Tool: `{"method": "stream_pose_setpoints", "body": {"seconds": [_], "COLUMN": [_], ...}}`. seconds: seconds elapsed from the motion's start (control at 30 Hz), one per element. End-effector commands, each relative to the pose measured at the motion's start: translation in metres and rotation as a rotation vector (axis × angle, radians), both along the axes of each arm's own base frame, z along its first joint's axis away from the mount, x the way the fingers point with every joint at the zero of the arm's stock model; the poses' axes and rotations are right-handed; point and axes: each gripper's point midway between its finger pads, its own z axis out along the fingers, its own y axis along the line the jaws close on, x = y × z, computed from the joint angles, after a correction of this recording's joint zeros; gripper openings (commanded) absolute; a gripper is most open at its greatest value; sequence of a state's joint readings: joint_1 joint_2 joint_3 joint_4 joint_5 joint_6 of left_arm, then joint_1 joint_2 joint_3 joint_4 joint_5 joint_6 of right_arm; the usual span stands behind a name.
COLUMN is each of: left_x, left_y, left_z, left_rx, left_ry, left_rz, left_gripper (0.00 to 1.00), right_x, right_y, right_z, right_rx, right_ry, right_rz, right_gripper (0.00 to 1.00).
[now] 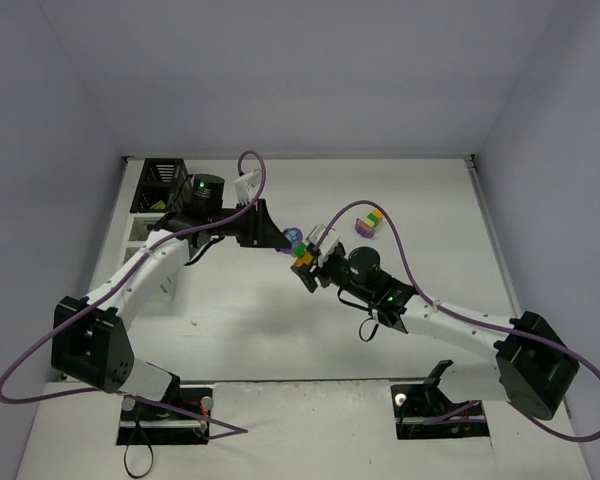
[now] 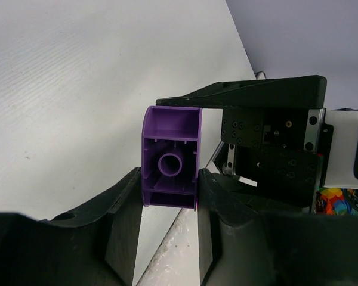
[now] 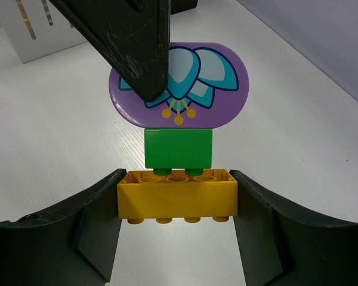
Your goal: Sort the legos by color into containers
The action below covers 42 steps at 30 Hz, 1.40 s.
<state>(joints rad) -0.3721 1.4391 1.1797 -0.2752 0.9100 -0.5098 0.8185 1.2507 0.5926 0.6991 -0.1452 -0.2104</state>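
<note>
I'm clamping L gripper (image 2: 170,193) on purple brick (image 2: 170,158), R gripper (image 3: 178,205) on yellow brick (image 3: 178,193), green brick (image 3: 179,149) between; splitting stack; next prob. needs clean pull apart before binning.

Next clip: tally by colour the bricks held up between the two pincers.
purple piece: 1
green brick: 1
yellow brick: 1
Total: 3. The left pincer grips the purple piece, and the right pincer grips the yellow brick.
</note>
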Motion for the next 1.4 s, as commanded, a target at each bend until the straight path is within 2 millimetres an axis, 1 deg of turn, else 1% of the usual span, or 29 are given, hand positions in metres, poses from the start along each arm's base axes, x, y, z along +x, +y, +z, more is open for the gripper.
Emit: {"method": "stream_pose_setpoints", "body": {"seconds": [0.0,0.2,0.37,0.43,0.47,0.5,0.53,0.6,0.63,0.67,0.7,0.73,0.77,0.8,0.83,0.87,0.93,0.97,1.0,1.03,1.07,1.1,1.13,1.17,1.2,1.27,1.3,1.33,1.37], "left_x": [0.003,0.004,0.016,0.024,0.028,0.035,0.035,0.042,0.043,0.047,0.048,0.046,0.043,0.047,0.043,0.042,0.039,0.038,0.037,0.035,0.035,0.035,0.033,0.033,0.033,0.032,0.031,0.033,0.033], "left_y": [-0.004,-0.003,0.009,0.021,0.029,0.043,0.048,0.067,0.081,0.095,0.104,0.117,0.126,0.14,0.149,0.154,0.158,0.158,0.157,0.157,0.158,0.158,0.158,0.155,0.154,0.147,0.144,0.142,0.14], "left_z": [0.04,0.041,0.042,0.044,0.049,0.056,0.061,0.067,0.078,0.078,0.082,0.092,0.093,0.094,0.101,0.099,0.096,0.094,0.087,0.086,0.084,0.083,0.079,0.08,0.079,0.075,0.074,0.07,0.069], "left_rx": [-0.076,-0.078,-0.052,-0.035,-0.017,0.0,-0.003,0.042,0.056,0.099,0.116,0.132,0.162,0.206,0.225,0.246,0.256,0.256,0.259,0.256,0.257,0.258,0.257,0.237,0.228,0.198,0.187,0.177,0.168], "left_ry": [-0.127,-0.126,-0.151,-0.167,-0.193,-0.231,-0.248,-0.287,-0.332,-0.341,-0.354,-0.393,-0.39,-0.404,-0.432,-0.429,-0.428,-0.419,-0.405,-0.405,-0.407,-0.408,-0.408,-0.423,-0.427,-0.432,-0.434,-0.431,-0.429], "left_rz": [-0.027,-0.023,0.052,0.11,0.153,0.212,0.224,0.317,0.367,0.446,0.484,0.531,0.57,0.644,0.675,0.696,0.705,0.704,0.698,0.696,0.695,0.694,0.686,0.673,0.664,0.631,0.617,0.605,0.595], "left_gripper": [0.01,0.01,0.01,0.01,0.01,0.01,0.01,0.01,0.01,0.01,0.01,0.01,0.01,0.01,0.01,0.01,0.01,0.01,0.01,0.01,0.01,0.01,0.01,0.01,0.01,0.01,0.01,0.01,0.01], "right_x": [0.006,0.007,0.008,0.008,0.006,0.005,0.006,0.003,0.003,0.003,0.003,0.003,0.005,0.004,0.005,0.007,0.006,0.007,0.009,0.012,0.015,0.019,0.021,0.025,0.028,0.03,0.03,0.03,0.03], "right_y": [0.0,-0.001,-0.004,-0.003,-0.002,0.0,0.002,0.007,0.01,0.016,0.02,0.024,0.031,0.037,0.042,0.048,0.055,0.059,0.061,0.063,0.064,0.065,0.065,0.062,0.06,0.054,0.052,0.05,0.048], "right_z": [0.039,0.036,0.032,0.033,0.032,0.034,0.038,0.038,0.04,0.044,0.047,0.048,0.051,0.053,0.046,0.051,0.05,0.045,0.045,0.042,0.025,0.022,0.013,-0.005,-0.012,-0.042,-0.051,-0.067,-0.075], "right_rx": [0.095,0.091,0.085,0.085,0.079,0.078,0.085,0.069,0.067,0.063,0.059,0.056,0.053,0.052,0.038,0.047,0.054,0.052,0.056,0.047,0.007,-0.005,-0.022,-0.054,-0.065,-0.113,-0.128,-0.153,-0.166], "right_ry": [-0.095,-0.092,-0.078,-0.07,-0.061,-0.053,-0.059,-0.042,-0.04,-0.038,-0.035,-0.035,-0.029,-0.025,-0.01,-0.013,-0.004,0.004,0.012,0.021,0.063,0.075,0.096,0.129,0.145,0.212,0.232,0.272,0.289], "right_rz": [-0.024,-0.029,-0.036,-0.034,-0.025,-0.015,-0.015,0.014,0.024,0.048,0.063,0.075,0.087,0.113,0.125,0.136,0.165,0.172,0.169,0.158,0.149,0.139,0.125,0.091,0.07,0.02,0.009,-0.007,-0.022], "right_gripper": [0.01,0.01,0.01,0.01,0.01,0.01,0.01,0.01,0.01,0.01,0.01,0.01,0.01,0.01,0.02,0.02,0.02,0.02,0.02,0.02,0.02,0.02,0.02,0.02,0.03,0.05,0.05,0.06,0.07]}}
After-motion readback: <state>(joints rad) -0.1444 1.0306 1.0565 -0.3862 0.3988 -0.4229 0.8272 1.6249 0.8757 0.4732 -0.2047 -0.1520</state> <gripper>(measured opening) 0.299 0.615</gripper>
